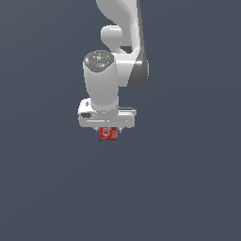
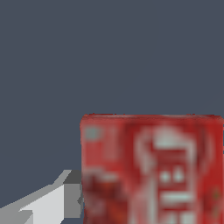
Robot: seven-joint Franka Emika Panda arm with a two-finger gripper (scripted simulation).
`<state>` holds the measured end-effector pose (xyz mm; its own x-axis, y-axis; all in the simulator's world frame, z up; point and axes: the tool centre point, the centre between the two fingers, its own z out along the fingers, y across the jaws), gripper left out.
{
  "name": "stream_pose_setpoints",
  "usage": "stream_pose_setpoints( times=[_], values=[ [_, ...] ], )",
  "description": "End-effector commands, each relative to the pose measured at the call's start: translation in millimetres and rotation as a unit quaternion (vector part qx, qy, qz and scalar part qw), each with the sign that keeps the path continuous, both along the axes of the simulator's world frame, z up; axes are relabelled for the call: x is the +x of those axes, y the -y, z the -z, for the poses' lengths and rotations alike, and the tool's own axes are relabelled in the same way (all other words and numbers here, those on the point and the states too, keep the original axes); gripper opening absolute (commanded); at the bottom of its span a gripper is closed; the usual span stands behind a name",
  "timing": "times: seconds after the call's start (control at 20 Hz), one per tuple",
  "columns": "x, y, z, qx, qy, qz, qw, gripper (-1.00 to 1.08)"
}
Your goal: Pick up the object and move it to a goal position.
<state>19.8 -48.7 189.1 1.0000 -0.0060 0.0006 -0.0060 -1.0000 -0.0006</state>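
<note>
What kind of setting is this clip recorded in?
Apparently a bare simulated workspace: a flat, featureless grey-blue surface, a white robot arm, and one red box at its gripper. No furniture shows.

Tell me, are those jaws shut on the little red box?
Probably shut on it. In the wrist view one grey finger touches the red box; the other finger is out of frame.

Small red box (image 1: 108,133) with white label markings, directly beneath the end effector (image 1: 108,128).

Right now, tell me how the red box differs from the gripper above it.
The red box is red with white label markings; the gripper is plain white and grey. The box is narrower than the gripper's body. The box sits below; the gripper is directly above it. In the wrist view, one finger reaches the box's side.
</note>
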Motion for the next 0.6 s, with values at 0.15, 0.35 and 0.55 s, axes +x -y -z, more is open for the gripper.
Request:
stream_pose_setpoints(
  times=[0.15,0.35,0.55],
  values=[
    [-10,15,-66,0.000,0.000,0.000,1.0000,-1.00],
    [-15,24,-109,0.000,0.000,0.000,1.0000,-1.00],
    [-19,32,-144,0.000,0.000,0.000,1.0000,-1.00]
  ],
)
